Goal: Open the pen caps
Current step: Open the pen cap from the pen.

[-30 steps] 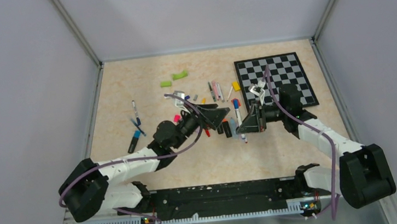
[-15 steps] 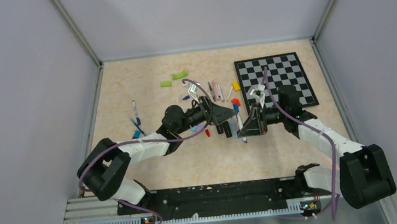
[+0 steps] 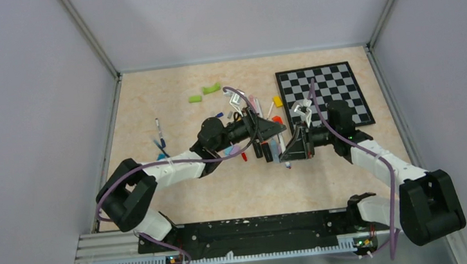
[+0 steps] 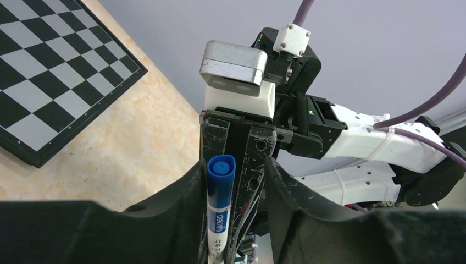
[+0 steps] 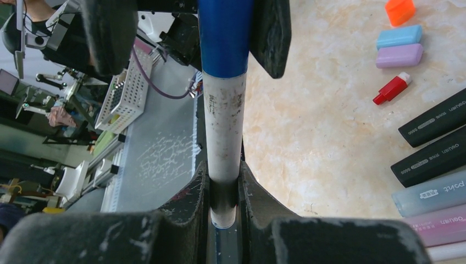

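Your left jaws have swung in and half-closed around the blue cap (image 4: 221, 175), not gripping yet, while your right jaws stay clamped on the white pen (image 5: 222, 126) over mid bench (image 3: 150, 101), so pull-off looks next.

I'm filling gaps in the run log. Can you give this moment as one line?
step: uncapping | right pincer: shut on pen | left pincer: open around blue cap | cap: not yet off
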You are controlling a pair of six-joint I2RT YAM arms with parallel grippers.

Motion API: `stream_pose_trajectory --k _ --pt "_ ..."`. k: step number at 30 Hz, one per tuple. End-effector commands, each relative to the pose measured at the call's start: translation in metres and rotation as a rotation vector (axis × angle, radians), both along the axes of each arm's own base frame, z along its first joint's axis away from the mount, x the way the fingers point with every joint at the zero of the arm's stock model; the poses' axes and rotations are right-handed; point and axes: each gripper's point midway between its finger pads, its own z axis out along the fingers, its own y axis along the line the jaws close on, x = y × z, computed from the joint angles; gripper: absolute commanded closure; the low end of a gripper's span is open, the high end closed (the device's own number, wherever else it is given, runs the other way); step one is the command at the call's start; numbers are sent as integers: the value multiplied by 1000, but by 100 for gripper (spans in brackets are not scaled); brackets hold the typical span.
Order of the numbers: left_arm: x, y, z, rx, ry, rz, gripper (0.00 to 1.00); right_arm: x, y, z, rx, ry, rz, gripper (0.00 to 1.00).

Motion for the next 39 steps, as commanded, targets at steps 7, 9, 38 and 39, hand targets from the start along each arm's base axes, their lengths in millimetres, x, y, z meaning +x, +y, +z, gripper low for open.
stream_pose_trajectory --k 7,9,38,39 --pt "3 -9 20 -19 -60 -20 100 0 0 3 15 -24 14 100" --pt "7 -6 25 -22 -81 1 100 -1 0 3 14 -20 16 100" --pt "50 106 74 85 -237 278 100 94 -84 -82 -526 -215 -538 99" --pt "43 105 58 117 -204 256 100 95 -84 -85 -534 -199 -534 99"
